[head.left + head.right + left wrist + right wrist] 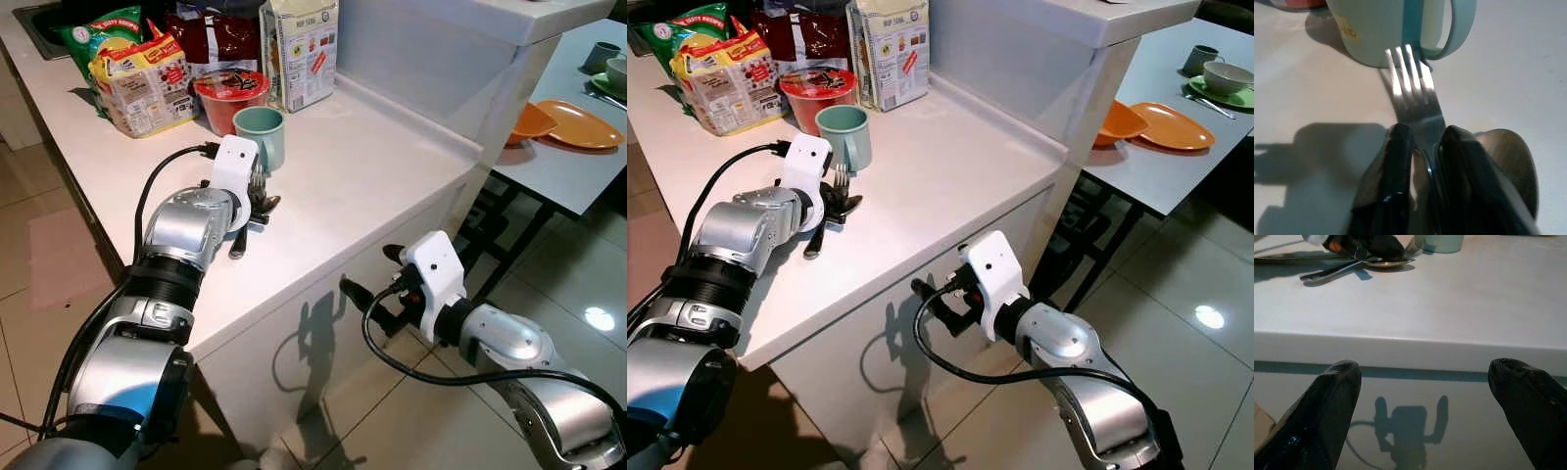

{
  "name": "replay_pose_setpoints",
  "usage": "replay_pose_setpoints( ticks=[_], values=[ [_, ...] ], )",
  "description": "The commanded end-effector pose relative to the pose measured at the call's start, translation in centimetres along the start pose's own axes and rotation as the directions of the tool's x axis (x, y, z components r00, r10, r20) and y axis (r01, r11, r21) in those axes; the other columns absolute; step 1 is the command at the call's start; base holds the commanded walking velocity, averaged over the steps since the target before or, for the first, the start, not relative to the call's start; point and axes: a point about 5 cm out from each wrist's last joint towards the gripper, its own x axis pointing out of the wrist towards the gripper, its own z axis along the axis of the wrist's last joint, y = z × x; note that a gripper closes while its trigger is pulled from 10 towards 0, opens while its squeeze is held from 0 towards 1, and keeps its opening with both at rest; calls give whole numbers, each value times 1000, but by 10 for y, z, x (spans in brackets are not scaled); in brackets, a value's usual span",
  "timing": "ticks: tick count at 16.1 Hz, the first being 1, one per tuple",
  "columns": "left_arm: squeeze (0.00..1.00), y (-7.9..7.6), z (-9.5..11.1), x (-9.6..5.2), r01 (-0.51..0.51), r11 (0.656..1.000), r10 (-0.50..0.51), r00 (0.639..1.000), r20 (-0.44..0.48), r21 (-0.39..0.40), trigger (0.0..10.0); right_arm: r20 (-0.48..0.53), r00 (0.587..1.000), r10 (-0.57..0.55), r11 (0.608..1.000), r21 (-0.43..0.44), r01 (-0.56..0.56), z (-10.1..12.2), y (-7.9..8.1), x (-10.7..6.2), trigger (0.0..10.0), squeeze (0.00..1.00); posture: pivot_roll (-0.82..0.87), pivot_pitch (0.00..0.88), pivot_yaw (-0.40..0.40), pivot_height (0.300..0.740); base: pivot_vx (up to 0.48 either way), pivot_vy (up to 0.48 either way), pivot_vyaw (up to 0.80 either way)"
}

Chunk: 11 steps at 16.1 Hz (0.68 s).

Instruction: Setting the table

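From the head cameras I see my left arm stretched forward over the white countertop point(392, 166), forearm level, wrist just above the surface. The left gripper point(257, 201) is clamped on a fork point(257, 181) whose tines point at a pale green mug point(261, 135) just beyond it; a spoon point(823, 230) lies under the gripper near the countertop's front edge. Noodle packets point(142, 83), a red cup of noodles point(230, 96) and a cereal box point(299, 49) stand toward the back edge. My right arm reaches in below the countertop's front edge, the right gripper point(372, 274) with fingers spread, facing the cabinet front. Off to the right, a grey table point(568, 166) carries an orange plate point(580, 123).

In the left wrist view the two black fingers point(1396, 166) pinch the fork's neck, tines almost at the mug.

In the right wrist view the fingers point(1332, 401) stand wide apart, level with the countertop edge.
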Motion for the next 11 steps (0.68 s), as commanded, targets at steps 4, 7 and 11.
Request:
replay_pose_setpoints(
  ticks=[4, 7, 11],
  values=[
    [0, 3, -7, 0, 0, 1000, 1, 1000, -27, 30, 0, -14, 1000, -8, 1000, -23, 7, -3, -2, -1, 10000, 0, 50, 0, -13, 740, 0, 0, 0],
    [0, 7, -5, -3, -2, 999, 3, 1000, -17, 36, 0, -9, 1000, -9, 1000, -30, 9, -1, -2, -1, 10000, 0, 50, 0, -13, 740, 0, 0, 0],
    [0, 23, -3, -12, -14, 1000, 14, 1000, 9, -6, 0, -10, 1000, -14, 999, -31, 14, -1, -2, -1, 10000, 0, 51, 0, -13, 740, 0, 0, 0]
  ],
)
